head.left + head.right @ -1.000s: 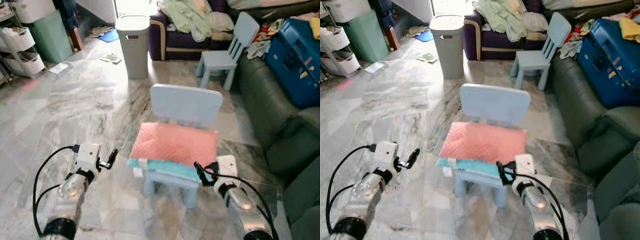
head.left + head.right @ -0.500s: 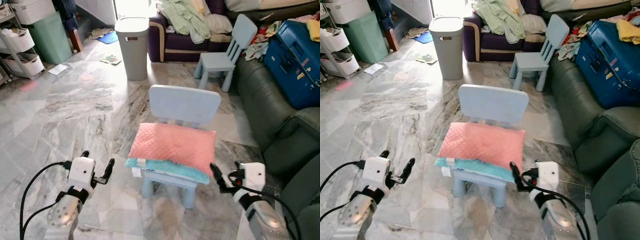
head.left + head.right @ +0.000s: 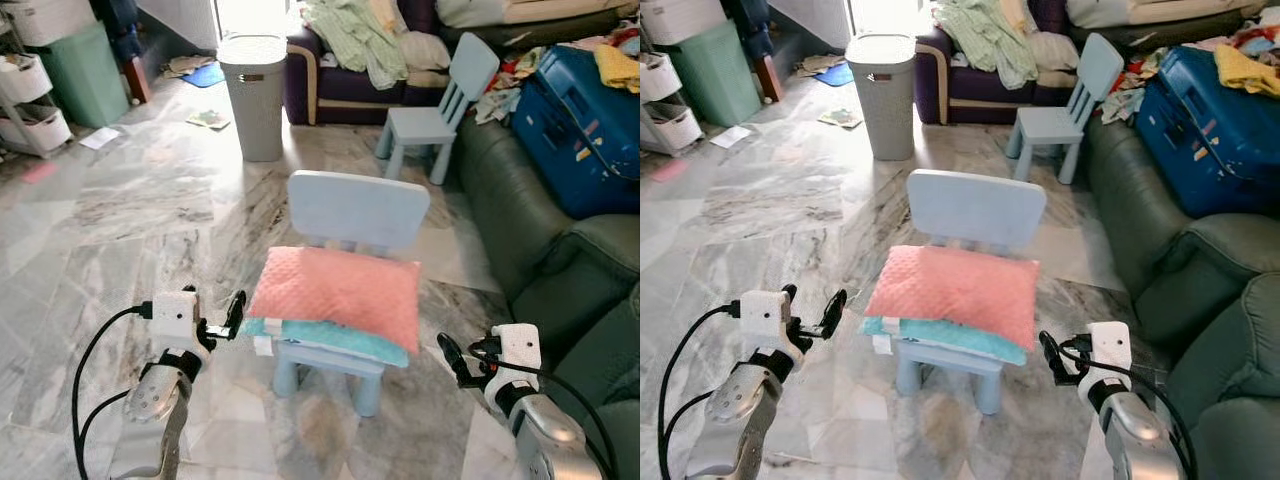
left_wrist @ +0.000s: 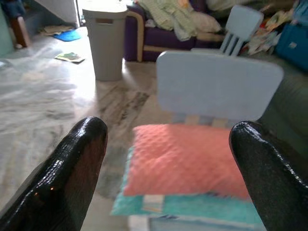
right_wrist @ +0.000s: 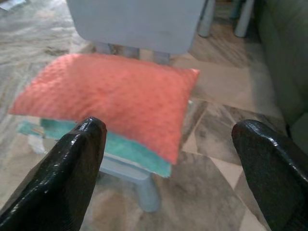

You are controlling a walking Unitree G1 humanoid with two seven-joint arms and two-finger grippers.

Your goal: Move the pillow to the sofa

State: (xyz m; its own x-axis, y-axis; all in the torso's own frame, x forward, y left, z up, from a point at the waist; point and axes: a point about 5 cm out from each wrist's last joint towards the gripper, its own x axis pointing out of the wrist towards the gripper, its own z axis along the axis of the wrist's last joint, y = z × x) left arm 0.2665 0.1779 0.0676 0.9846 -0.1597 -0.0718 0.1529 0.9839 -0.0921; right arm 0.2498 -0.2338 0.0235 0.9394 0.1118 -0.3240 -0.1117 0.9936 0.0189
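Left gripper (image 3: 222,322) and right gripper (image 3: 456,358) both spread wide, empty, flanking the small blue chair (image 3: 357,209). Pink pillow (image 3: 338,294) lies between them on the seat (atop a teal cushion (image 3: 330,340)), long axis running side to side; left fingertips look the nearer. Green sofa (image 3: 560,270) sits beyond, on the robot's right.

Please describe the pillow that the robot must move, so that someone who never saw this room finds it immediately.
Find the small light blue chair in the middle of the marble floor, between the two grippers. The pink pillow lies on its seat, atop a folded teal cloth. It is the only pink, quilted thing there.
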